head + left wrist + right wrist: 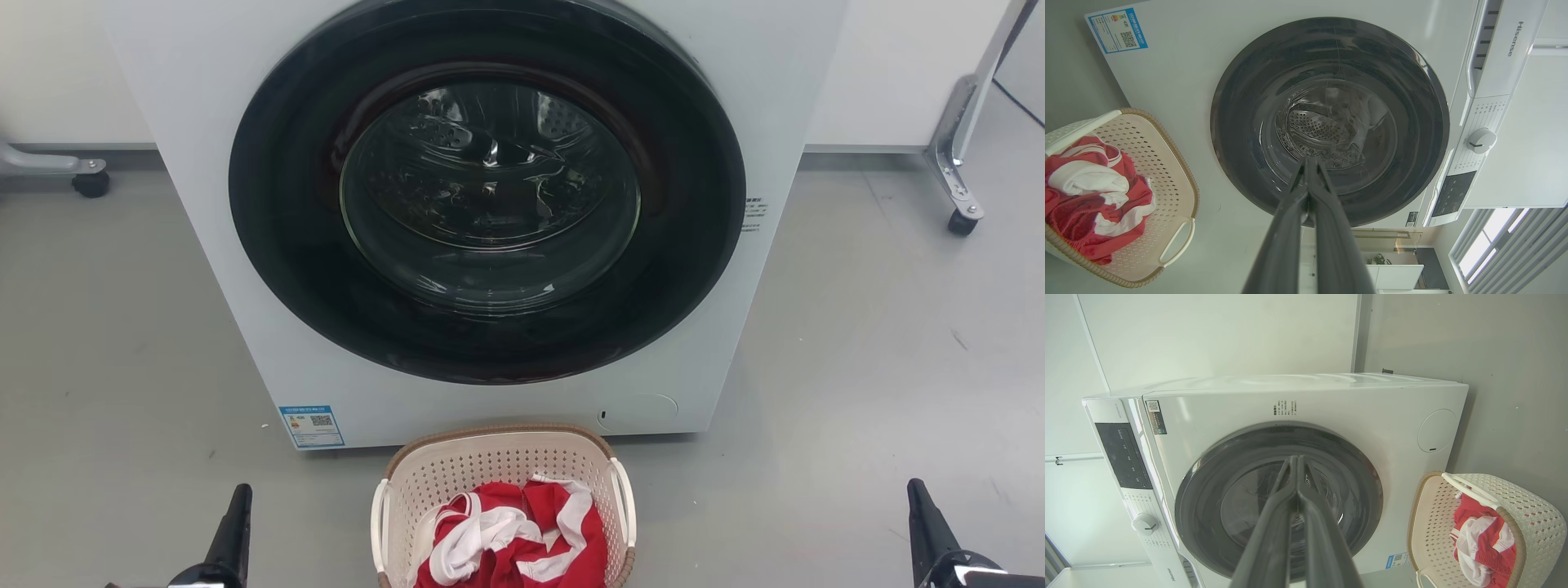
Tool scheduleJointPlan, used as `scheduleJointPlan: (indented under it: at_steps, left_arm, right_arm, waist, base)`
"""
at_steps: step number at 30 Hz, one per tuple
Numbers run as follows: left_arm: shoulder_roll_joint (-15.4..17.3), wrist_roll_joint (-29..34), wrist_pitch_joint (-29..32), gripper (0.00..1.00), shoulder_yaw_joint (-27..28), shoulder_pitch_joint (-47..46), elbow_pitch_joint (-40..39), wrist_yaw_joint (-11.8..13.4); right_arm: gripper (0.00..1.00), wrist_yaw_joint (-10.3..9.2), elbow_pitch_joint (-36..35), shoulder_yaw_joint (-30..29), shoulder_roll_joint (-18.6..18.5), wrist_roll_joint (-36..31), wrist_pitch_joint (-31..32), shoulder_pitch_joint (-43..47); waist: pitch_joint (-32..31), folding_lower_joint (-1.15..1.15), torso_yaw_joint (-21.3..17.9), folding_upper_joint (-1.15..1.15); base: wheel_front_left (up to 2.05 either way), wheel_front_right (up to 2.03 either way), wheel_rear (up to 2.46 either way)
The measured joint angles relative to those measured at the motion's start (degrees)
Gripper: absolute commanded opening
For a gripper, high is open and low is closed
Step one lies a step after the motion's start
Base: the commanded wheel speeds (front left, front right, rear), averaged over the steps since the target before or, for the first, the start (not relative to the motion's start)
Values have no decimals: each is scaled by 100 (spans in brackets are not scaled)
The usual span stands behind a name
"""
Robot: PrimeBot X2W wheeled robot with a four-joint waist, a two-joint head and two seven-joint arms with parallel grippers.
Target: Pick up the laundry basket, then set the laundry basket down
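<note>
We see the laundry basket [490, 467] on the grey floor [857, 367], right in front of the washer [457, 408], centred under its round dark door [490, 188]. The basket's far rim sits near the washer's base, but we can't tell whether they touch. Its near end is cut off by the bottom edge of the head view, and it runs off the frame edge in both wrist views too. A red and white garment [506, 539] is bunched inside and covers the basket's bottom. Both white side handles [624, 498] show, with nothing on them.

The left gripper [238, 506] is in front of the washer, out past its left lower corner and well apart from the basket. The right gripper [918, 498] is out past the washer's right side, also well apart. In the head view only dark finger tips show, as the bodies are cut off. In each wrist view we see the two fingers pressed together to one point, with nothing between them.

The washer's top is cut off in the head view. The drum behind the glass is dark and full of reflections, so we can't make out the contents. The text on the blue label [311, 425] at the washer's lower left is too small to read.
</note>
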Motion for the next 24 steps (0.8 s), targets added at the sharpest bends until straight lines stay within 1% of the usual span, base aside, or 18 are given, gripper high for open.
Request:
scheduleJointPlan:
  at_steps: [24]
  left_arm:
    - [0,0,0,0,0,0,-1,0]
  right_arm:
    - [0,0,-1,0,1,0,0,0]
  waist:
    - [0,0,0,0]
  base:
    - [0,0,0]
